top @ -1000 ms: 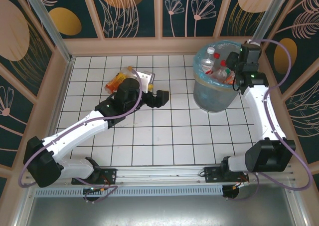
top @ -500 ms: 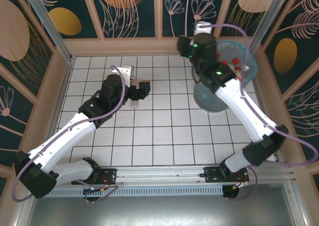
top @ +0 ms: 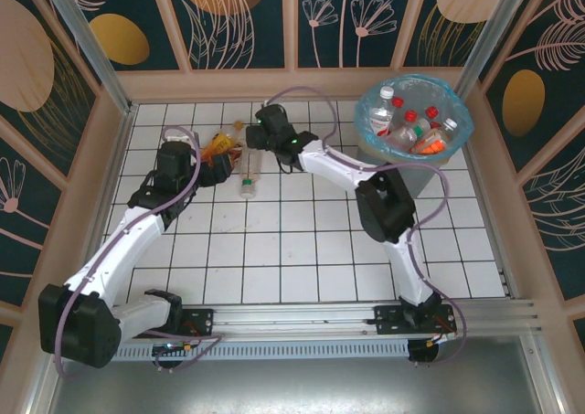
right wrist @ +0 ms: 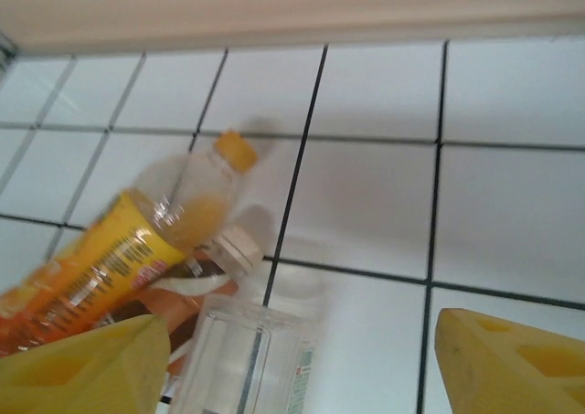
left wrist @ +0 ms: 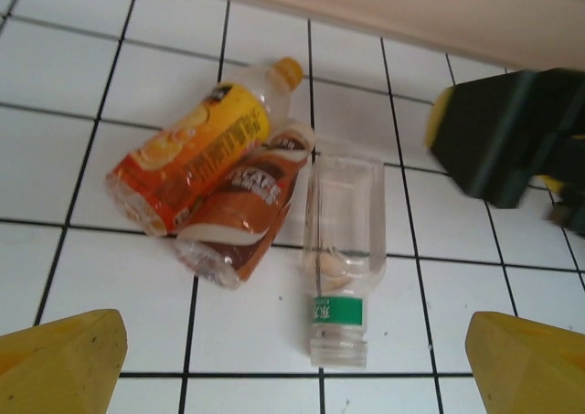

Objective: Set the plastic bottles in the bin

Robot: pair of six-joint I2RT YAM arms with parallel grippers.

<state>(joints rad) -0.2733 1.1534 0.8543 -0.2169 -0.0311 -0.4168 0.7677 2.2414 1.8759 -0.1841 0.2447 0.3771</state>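
Observation:
Three plastic bottles lie together on the white tiles at the back left: a yellow-orange one (left wrist: 196, 149), a brown-orange one (left wrist: 239, 204) and a clear one with a green neck label (left wrist: 343, 249). The clear bottle (top: 249, 172) points its cap toward the near edge. My left gripper (left wrist: 294, 341) is open just short of them, its yellow fingers (left wrist: 59, 364) wide apart and holding nothing. My right gripper (right wrist: 302, 341) is open too, hovering over the clear bottle (right wrist: 247, 359) from the far side. The bin (top: 454, 112) at the back right holds several bottles.
The beige back wall (left wrist: 366, 3) runs close behind the three bottles. The right arm (top: 347, 167) stretches across the middle of the table from the bin side. The left arm (top: 137, 222) lies along the left side.
The right arm swung from over the bin leftward to the bottle pile. The left gripper drew back to the left, away from the middle of the table.

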